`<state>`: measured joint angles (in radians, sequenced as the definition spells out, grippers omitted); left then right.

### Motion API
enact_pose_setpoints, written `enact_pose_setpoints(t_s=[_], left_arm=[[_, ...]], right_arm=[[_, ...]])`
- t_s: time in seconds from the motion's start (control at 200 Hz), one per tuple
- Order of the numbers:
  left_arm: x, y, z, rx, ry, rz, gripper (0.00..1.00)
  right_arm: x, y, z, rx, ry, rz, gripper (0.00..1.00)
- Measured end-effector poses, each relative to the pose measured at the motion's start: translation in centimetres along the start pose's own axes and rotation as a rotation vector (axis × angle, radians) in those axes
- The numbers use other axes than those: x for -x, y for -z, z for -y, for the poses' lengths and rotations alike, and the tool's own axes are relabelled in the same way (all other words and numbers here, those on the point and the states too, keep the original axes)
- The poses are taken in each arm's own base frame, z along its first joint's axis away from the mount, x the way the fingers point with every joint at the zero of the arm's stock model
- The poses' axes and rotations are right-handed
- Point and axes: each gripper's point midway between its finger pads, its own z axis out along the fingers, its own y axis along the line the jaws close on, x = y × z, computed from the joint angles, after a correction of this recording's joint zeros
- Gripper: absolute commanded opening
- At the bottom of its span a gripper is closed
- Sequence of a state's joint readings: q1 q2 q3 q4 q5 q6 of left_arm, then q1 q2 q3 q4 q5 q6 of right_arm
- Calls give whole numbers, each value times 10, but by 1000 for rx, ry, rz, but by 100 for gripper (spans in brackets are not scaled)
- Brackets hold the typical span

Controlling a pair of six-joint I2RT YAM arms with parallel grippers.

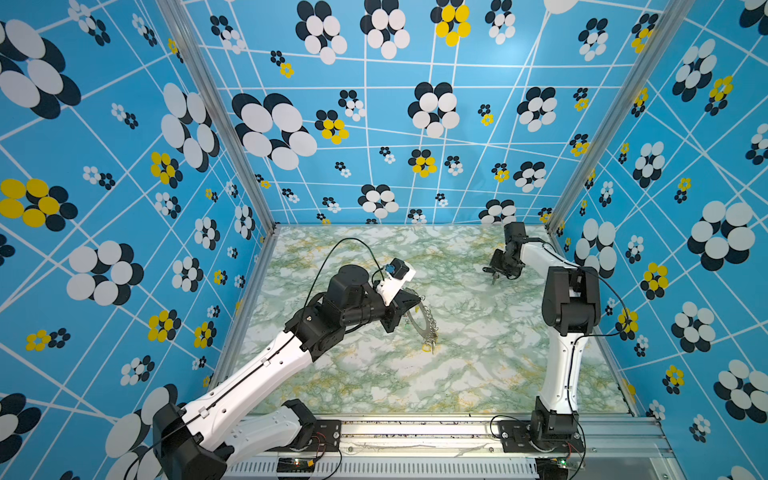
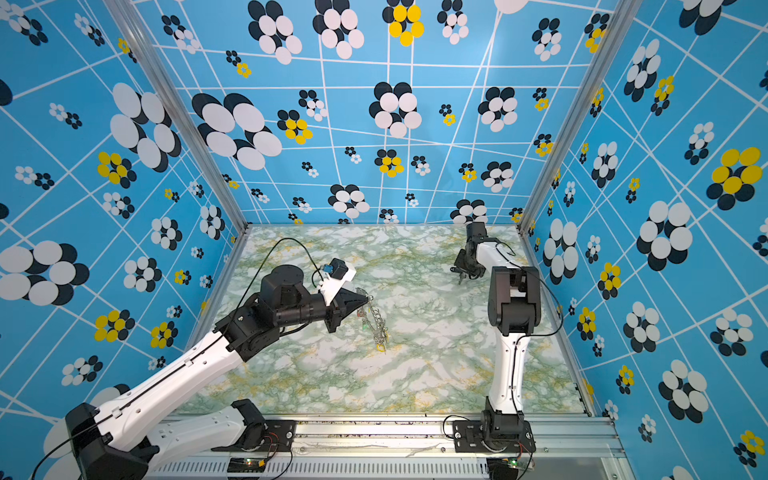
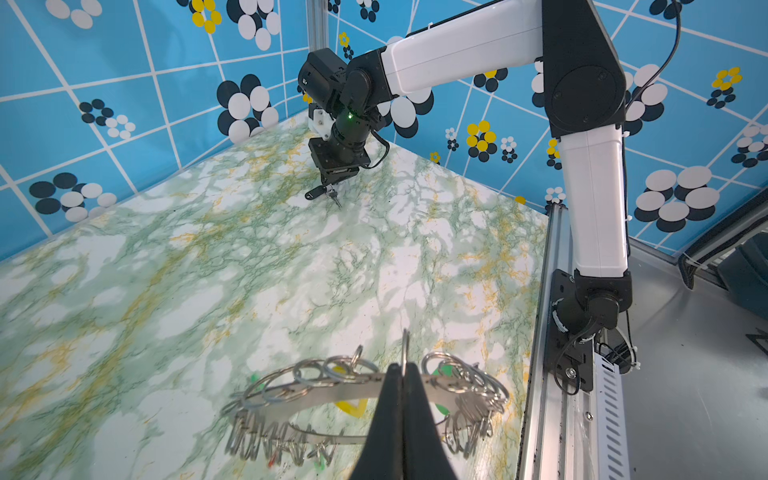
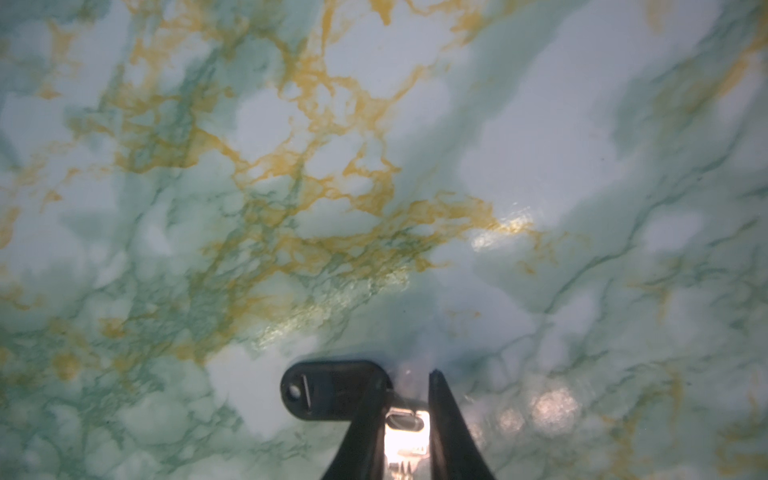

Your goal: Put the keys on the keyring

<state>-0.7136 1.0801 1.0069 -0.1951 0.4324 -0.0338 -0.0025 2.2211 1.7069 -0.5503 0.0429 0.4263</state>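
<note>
In both top views my left gripper [image 1: 417,299] [image 2: 369,297] holds the keyring [image 1: 419,321] [image 2: 374,322] tilted above the middle of the table. The left wrist view shows this gripper [image 3: 402,365] shut on one wire loop at the rim of the grey disc [image 3: 316,392], which carries yellow [image 3: 353,408] and green [image 3: 444,370] tags. My right gripper [image 1: 494,276] [image 4: 409,376] is down at the back right, over the key [image 4: 405,436]. Its jaws are part open on both sides of the silver head, and the black tag [image 4: 328,390] [image 3: 316,193] sticks out sideways. The blade is hidden.
The marbled tabletop [image 1: 478,365] is boxed in by blue patterned walls on three sides. A metal rail [image 1: 415,428] with both arm bases runs along the front edge. The right arm's upright links [image 1: 569,307] stand near the right wall.
</note>
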Motion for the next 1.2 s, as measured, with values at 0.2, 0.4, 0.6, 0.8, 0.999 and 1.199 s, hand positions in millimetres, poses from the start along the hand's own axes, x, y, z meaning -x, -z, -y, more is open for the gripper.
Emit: enact_pose_setpoints(t_s=[0.2,0.4,0.6,0.8,0.999,1.199], left_arm=[[1,1,0,0,-2,4,0],[3,4,-1,6,-3,12,0],[3,4,-1,6,-3,11,0],[3,4,-3,12,-1,13,0],[3,4,-3,12,-1,12,0],[4,5,-3,12,-2,16,0]], right_arm=[[-4,-2,2,-3,0,-11,16],[-7,-3,1,3,0,-15,16],[-14,1,3,13,-1,-17,19],[-14,4,3,16,-1,-11,19],[-14,5,1,26,-1,-13,16],[-14,5,0,29,-1,-15,14]])
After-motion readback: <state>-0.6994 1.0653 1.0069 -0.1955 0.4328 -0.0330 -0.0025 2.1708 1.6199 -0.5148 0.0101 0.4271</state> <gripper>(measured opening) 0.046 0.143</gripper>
